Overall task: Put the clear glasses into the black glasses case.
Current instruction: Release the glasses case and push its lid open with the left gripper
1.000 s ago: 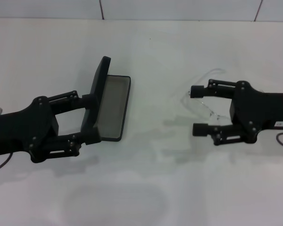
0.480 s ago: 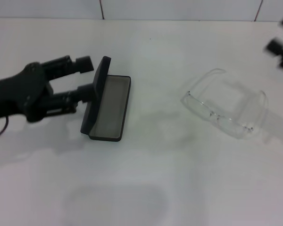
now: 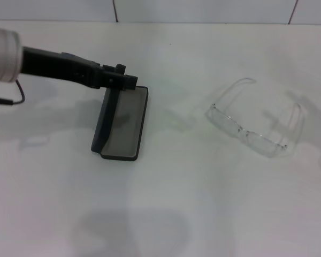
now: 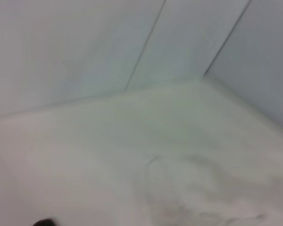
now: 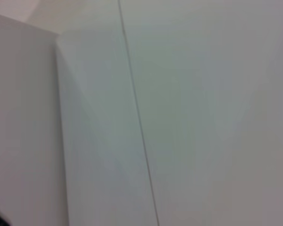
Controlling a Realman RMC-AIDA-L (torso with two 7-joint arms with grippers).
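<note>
The black glasses case [image 3: 122, 124] lies open on the white table, left of the middle, with its grey lining facing up and its lid [image 3: 108, 110] standing along its left side. The clear glasses [image 3: 252, 122] rest on the table at the right, lens toward the near side, arms pointing away, with nothing touching them. My left arm reaches in from the upper left, raised, and my left gripper [image 3: 124, 80] shows edge-on above the top end of the lid. My right gripper is out of view. Mostly blurred table and wall appear in the two wrist views.
The white table [image 3: 182, 198] runs back to a tiled wall [image 3: 203, 9] along the far edge. A cable [image 3: 10, 99] hangs from the left arm near the left border.
The right arm has lifted further away from the table. The right arm has left the head view upward to the right. The left arm now stretches over the case lid. Case and glasses have not moved.
</note>
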